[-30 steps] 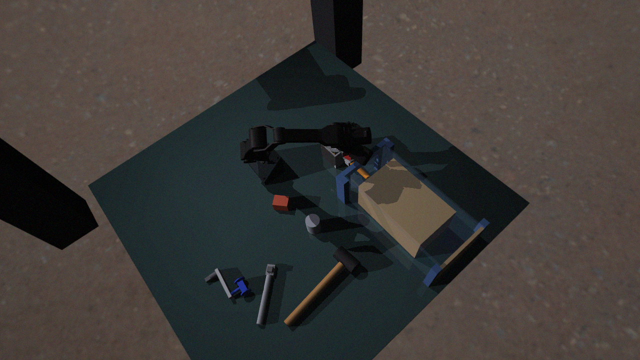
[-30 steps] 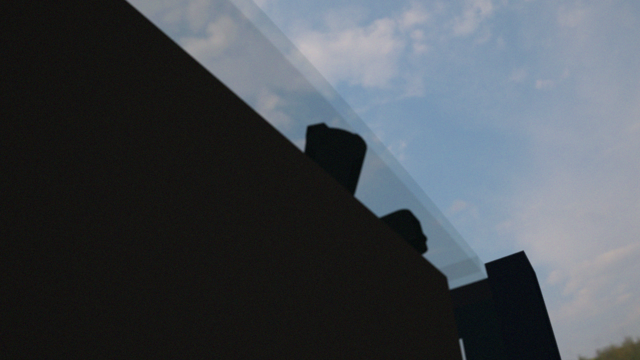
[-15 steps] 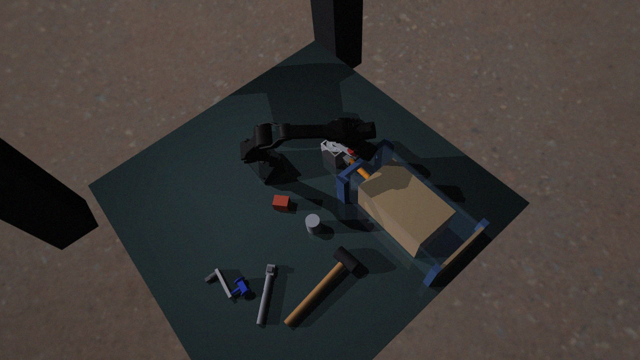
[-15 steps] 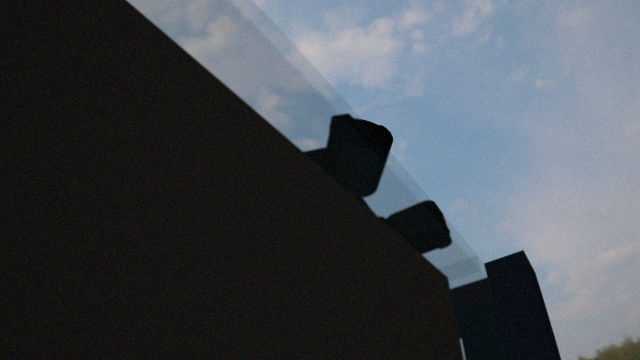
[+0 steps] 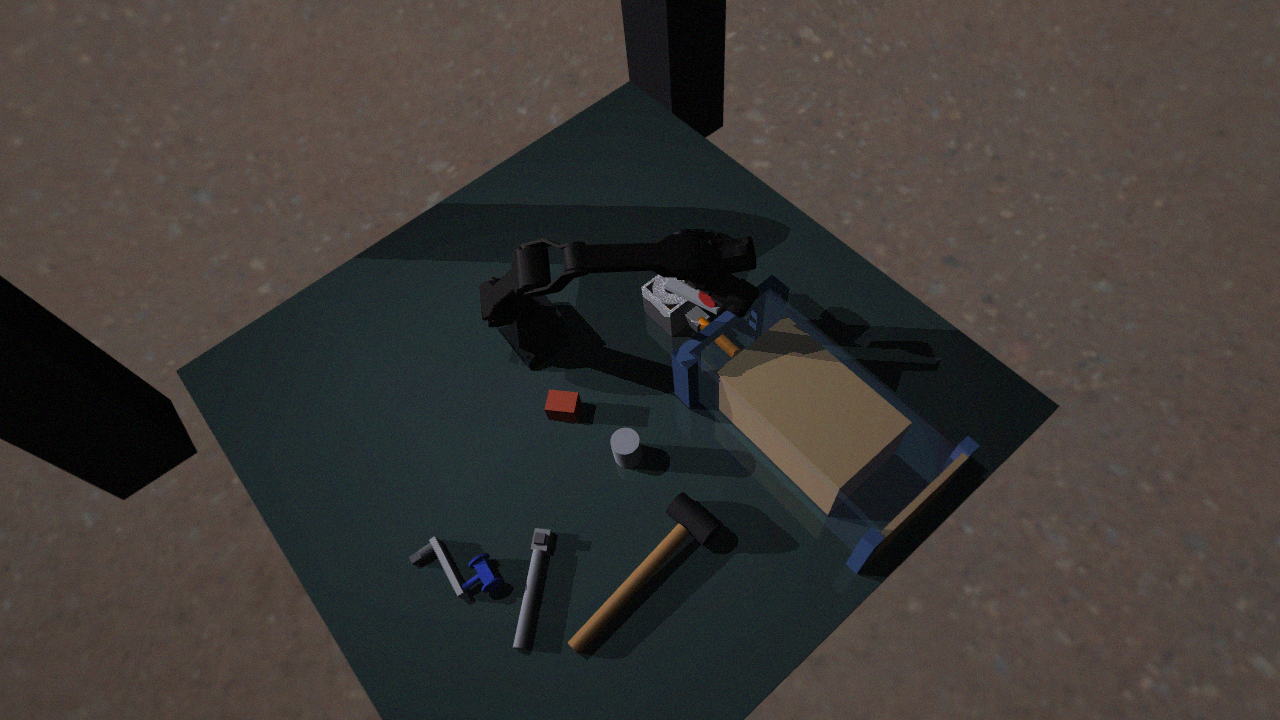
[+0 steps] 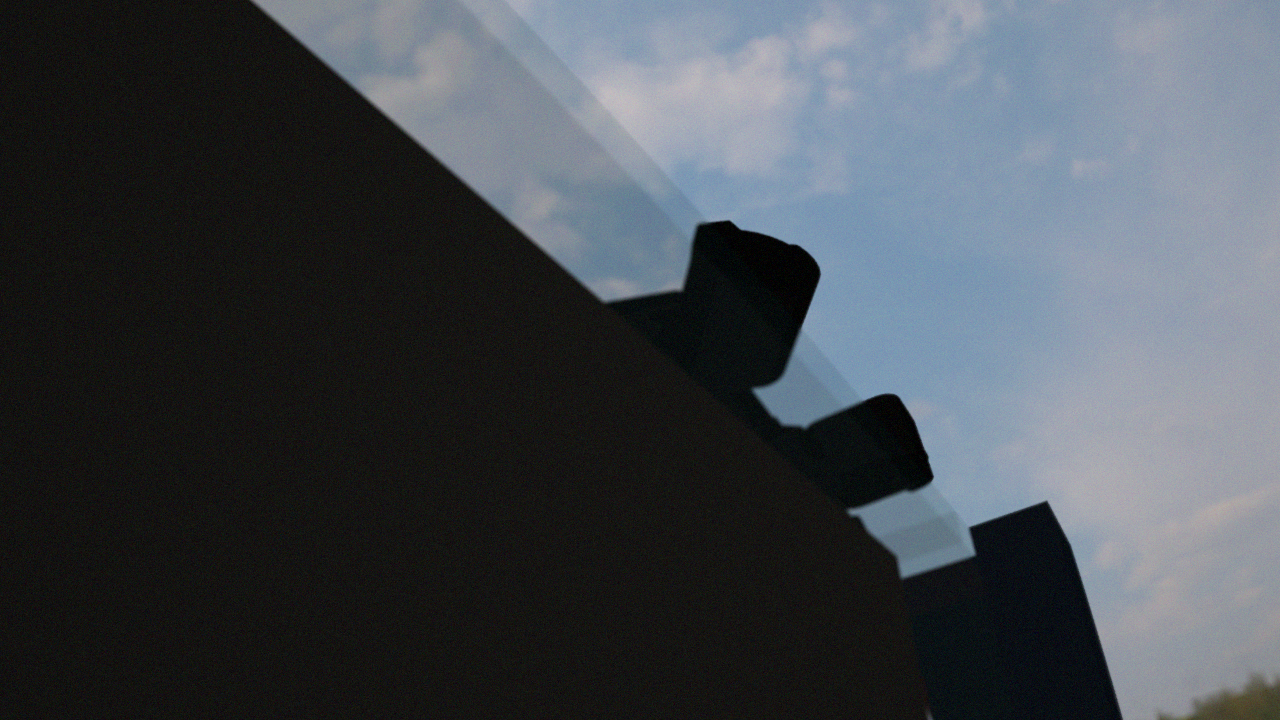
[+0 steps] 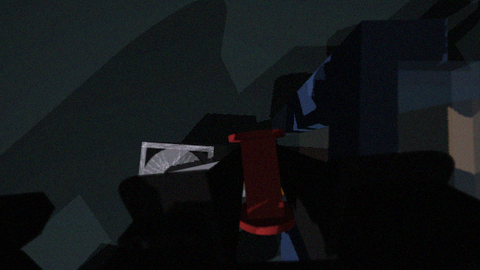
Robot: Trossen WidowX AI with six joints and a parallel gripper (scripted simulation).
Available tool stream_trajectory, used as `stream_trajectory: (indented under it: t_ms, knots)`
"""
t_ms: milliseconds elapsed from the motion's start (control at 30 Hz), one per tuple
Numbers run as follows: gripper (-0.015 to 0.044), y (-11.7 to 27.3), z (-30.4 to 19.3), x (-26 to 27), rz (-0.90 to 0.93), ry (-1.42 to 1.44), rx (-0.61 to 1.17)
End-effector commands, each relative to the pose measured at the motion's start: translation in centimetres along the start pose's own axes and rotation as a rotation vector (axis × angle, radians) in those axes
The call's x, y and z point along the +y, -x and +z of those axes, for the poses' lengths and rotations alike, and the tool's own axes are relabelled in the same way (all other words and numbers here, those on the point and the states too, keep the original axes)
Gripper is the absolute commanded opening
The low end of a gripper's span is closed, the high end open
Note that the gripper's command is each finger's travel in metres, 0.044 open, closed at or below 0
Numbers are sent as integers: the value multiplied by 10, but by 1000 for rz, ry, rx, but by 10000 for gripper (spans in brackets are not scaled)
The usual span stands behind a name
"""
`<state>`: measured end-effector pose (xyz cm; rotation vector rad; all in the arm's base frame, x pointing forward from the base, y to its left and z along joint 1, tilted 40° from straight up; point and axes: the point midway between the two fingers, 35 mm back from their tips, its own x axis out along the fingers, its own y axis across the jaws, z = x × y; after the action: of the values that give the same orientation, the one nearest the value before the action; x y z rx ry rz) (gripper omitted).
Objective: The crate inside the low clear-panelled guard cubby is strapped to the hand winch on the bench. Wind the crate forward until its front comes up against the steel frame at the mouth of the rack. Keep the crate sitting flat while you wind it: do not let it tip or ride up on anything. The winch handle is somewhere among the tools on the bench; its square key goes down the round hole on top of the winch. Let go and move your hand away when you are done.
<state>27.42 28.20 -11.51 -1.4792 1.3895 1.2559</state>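
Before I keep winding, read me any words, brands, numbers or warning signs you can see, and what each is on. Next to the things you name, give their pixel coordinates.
None that can be read. The winch point(image 5: 663, 313) point(image 7: 144, 157), the crate point(image 5: 810, 402) point(image 7: 461, 139) and the mallet point(image 5: 631, 577) show no lettering. The gripper point(image 5: 716, 300) point(image 7: 262, 180) and the blue frame point(image 5: 685, 376) point(image 7: 379, 90) are too dark to rule out small marks.

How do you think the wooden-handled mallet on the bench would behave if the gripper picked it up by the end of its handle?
The mallet would probably feel head-heavy, its thick black head sitting at one end. The long straight handle looks stiff, and its roundness might let it twist in the grip.
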Motion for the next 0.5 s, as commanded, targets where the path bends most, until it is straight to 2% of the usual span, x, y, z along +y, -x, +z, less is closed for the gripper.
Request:
stream_trajectory:
  t_ms: [0,467]
  knots:
    - [0,-6,17,5,3,14,-24]
    - [0,-12,32,14,4,15,-26]
